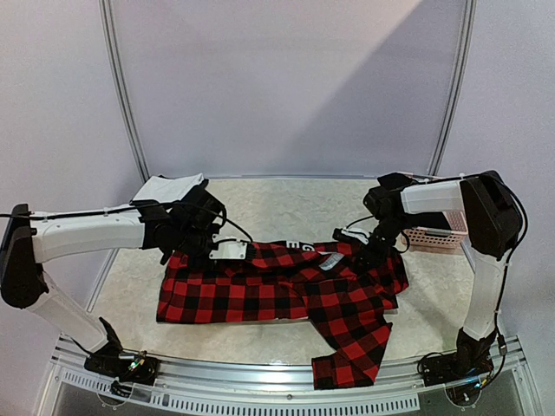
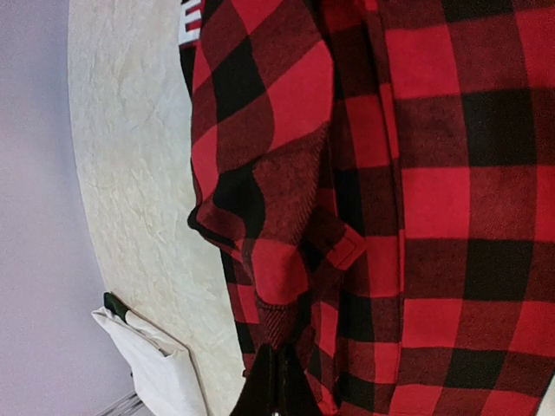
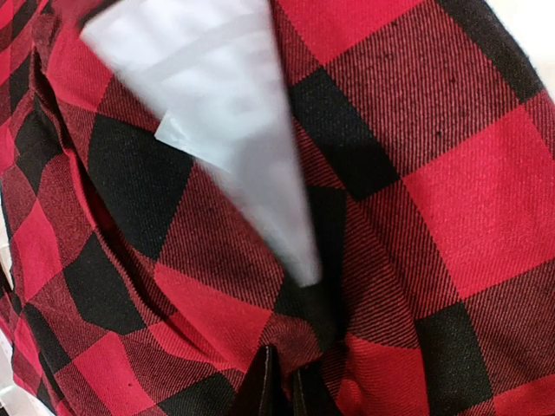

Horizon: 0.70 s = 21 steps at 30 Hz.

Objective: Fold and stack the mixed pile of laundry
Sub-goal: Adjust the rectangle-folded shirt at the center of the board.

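1. Table (image 1: 260, 199): pale, marbled work surface. All items lie on it.

2. Flannel shirt (image 1: 286, 290): red-and-black check, spread across the near centre of the table, one sleeve trailing toward the near edge. The body lies roughly flat but rumpled. A dark garment (image 1: 299, 247) with white lettering shows from beneath the shirt's far edge.

3. Left gripper (image 2: 277, 381): positioned at the shirt's left far corner. Jaws are together, apparently pinching the hem fabric.

4. Right gripper (image 3: 282, 386): positioned at the collar area on the shirt's right side. Jaws are nearly together, clamped on a bunched fold of the check cloth just below the white label (image 3: 225, 113).

5. White cloth (image 1: 169, 188): folded, at the far left of the table, apart from the shirt.

6. Pink basket (image 1: 438, 232): at the far right, behind the right arm.

Step in hand: by judgement, the shirt fold, with both grippers on the cloth.

Next move calls for: opening the left gripper and gripping again, then carrying the far edge toward the near edge without dragging the dark garment along. Uneven lift risks a skewed crease.
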Each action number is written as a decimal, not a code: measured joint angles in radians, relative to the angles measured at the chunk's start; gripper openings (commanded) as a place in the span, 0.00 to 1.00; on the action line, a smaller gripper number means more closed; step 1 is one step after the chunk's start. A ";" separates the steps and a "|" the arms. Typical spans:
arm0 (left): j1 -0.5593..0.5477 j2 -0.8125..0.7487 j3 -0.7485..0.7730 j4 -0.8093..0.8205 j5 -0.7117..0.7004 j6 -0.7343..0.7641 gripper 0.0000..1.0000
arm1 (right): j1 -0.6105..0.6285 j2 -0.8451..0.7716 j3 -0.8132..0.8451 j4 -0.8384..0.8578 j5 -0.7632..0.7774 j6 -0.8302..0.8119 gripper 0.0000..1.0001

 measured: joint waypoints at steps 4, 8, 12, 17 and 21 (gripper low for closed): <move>-0.021 -0.009 -0.035 0.058 -0.092 0.062 0.00 | 0.000 -0.003 -0.003 0.002 0.000 -0.002 0.10; -0.045 -0.006 -0.035 0.170 -0.229 0.137 0.00 | 0.000 -0.012 -0.013 0.009 -0.001 -0.006 0.14; -0.072 -0.007 -0.066 0.304 -0.344 0.254 0.00 | 0.000 -0.042 -0.045 0.021 0.001 -0.018 0.16; -0.115 -0.021 -0.219 0.531 -0.451 0.489 0.00 | -0.005 -0.060 -0.058 0.022 0.000 -0.028 0.16; -0.143 -0.026 -0.247 0.498 -0.490 0.541 0.12 | -0.006 -0.060 -0.058 0.020 0.000 -0.031 0.18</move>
